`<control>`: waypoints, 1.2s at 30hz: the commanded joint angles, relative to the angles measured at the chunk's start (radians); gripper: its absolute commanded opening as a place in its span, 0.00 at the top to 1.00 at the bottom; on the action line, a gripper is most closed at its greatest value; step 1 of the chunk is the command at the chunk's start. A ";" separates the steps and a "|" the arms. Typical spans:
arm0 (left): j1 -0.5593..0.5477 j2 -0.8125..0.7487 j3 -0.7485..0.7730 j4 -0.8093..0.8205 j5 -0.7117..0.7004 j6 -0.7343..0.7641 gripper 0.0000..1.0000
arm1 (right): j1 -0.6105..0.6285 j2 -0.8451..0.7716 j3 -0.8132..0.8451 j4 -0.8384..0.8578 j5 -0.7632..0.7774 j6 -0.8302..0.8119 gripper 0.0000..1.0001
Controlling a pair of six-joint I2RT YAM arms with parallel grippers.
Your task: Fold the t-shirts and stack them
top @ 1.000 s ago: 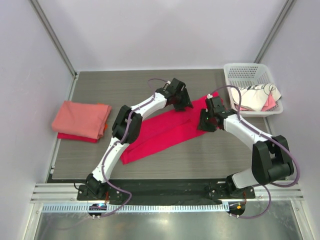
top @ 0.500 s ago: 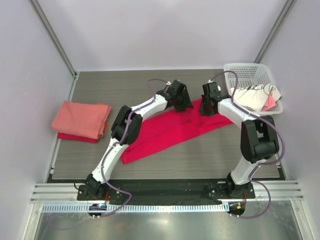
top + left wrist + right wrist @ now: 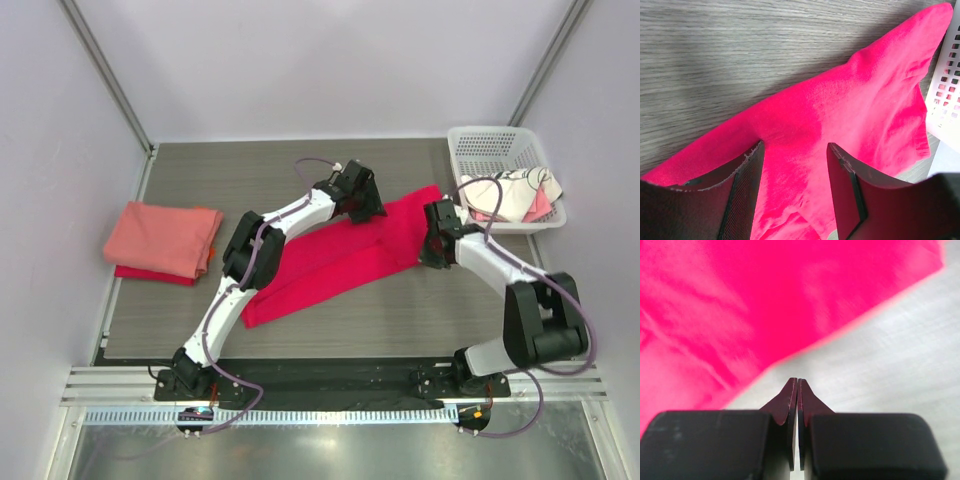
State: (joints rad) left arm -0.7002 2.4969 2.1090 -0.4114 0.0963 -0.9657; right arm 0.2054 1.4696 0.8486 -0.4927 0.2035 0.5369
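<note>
**Top view.** The crimson shirt (image 3: 335,262) lies as a long band across the middle of the table (image 3: 300,170), running from lower left to upper right. The left gripper (image 3: 368,208) sits on its upper edge and the right gripper (image 3: 431,255) just beside its right end. At the left of the frame a folded salmon shirt (image 3: 160,238) rests on a red shirt (image 3: 150,273). At upper right a basket (image 3: 487,133) holds a white shirt (image 3: 515,192). **Left wrist view.** The fingers (image 3: 747,195) stand apart with crimson cloth spread between and beyond them, and they do not pinch it. The basket's lattice shows at the right margin. **Right wrist view.** The two fingers are pressed together with nothing between them. They are over bare table, just off the blurred crimson edge that fills the upper frame. **Step in hand (judged).** The band is being folded before it joins the stack. To do this well, the left jaws should close on every layer at the edge, not the top one alone. The right jaws must part and take the matching corner. Both ends should then rise level and taut, so that the fold lands edge on edge without dragging the band askew. **Writing.** None is readable. No label shows on the crimson cloth, and the dark print on the white shirt is too small to make out.
</note>
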 commanded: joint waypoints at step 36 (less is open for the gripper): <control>0.151 -1.119 -1.072 -0.125 -0.219 0.308 0.04 | 0.020 1.043 1.514 -0.224 -0.288 0.008 0.53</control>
State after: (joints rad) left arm -0.5327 1.4429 1.1149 -0.4671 -0.1104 -0.7074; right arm 0.1986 2.4901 2.1765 -0.5613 0.0303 0.5724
